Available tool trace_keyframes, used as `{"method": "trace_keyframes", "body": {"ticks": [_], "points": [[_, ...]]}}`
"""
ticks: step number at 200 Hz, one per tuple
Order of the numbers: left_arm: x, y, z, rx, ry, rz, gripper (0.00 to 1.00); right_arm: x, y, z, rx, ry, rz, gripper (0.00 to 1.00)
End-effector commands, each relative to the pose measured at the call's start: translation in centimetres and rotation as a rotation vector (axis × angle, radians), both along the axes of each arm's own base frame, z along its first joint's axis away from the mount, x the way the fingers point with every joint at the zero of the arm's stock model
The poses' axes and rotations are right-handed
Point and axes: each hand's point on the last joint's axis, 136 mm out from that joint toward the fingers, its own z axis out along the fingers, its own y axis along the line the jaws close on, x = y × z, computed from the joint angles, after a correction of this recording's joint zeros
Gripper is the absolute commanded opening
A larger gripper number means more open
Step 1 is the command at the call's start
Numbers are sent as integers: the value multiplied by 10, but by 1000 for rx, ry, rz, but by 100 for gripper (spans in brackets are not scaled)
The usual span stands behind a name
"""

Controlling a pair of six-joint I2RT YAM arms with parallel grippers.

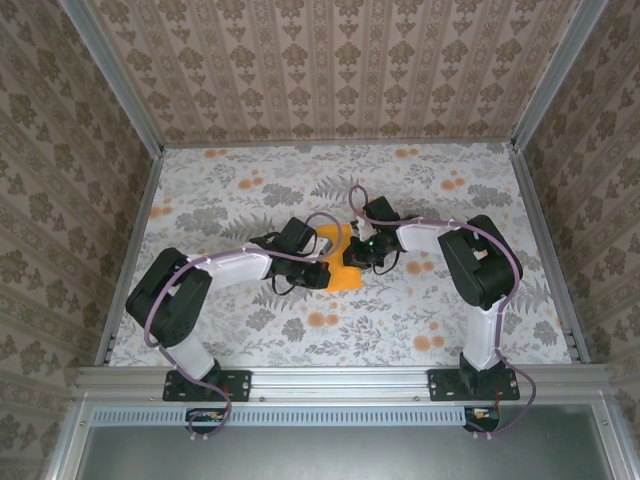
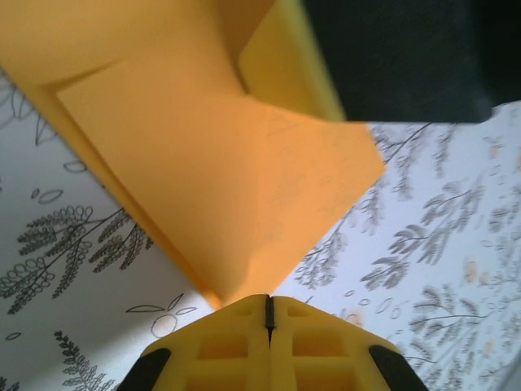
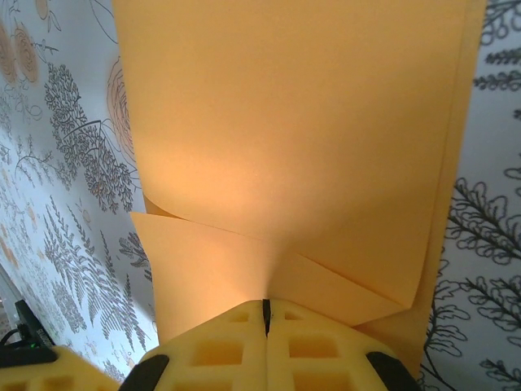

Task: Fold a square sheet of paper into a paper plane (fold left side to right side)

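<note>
Pinching with the left gripper (image 2: 269, 308), jaws pressed fully together, at the pointed near corner of the square sheet of paper (image 2: 228, 179), with that corner running right into the seam between the jaws. Clamping likewise with the right gripper (image 3: 266, 308), jaws shut down to a hairline, on a folded edge of the same orange sheet. Holding the paper between the two grippers around the middle of the worktop (image 1: 480, 330), well apart from all four of its edges, reaching in from the left side and from the right side and nearly meeting over it. Hanging close above the far part of the sheet in the left wrist view, a dark block (image 2: 399, 57), probably part of the other arm.

Judging from the overlapping layers and the slanted flap: working partway through the folding, no longer on a flat square, and most likely bringing the left side across toward the right, or drawing an existing crease tight.

Calling next for lowering the lifted layer onto the one beneath with edges matched, pinning one side down, and pressing along the fold line. Also calling for letting go with one gripper only, since thin paper released at both ends is likely to be springing open or sliding on the worktop.
</note>
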Motion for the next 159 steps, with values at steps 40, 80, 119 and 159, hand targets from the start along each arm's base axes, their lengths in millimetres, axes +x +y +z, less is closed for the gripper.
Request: {"method": "trace_keyframes", "body": {"ticks": [40, 80, 119, 159], "points": [[15, -29, 16, -138, 17, -50, 0, -11, -14, -21, -93, 71, -4, 0], [19, -29, -7, -115, 54, -45, 0, -13, -14, -22, -95, 79, 0, 0], [20, -24, -20, -85, 71, -28, 0, -13, -15, -22, -102, 79, 3, 0], [8, -10, -33, -30, 98, -26, 0, -13, -17, -21, -117, 81, 8, 0]]}}
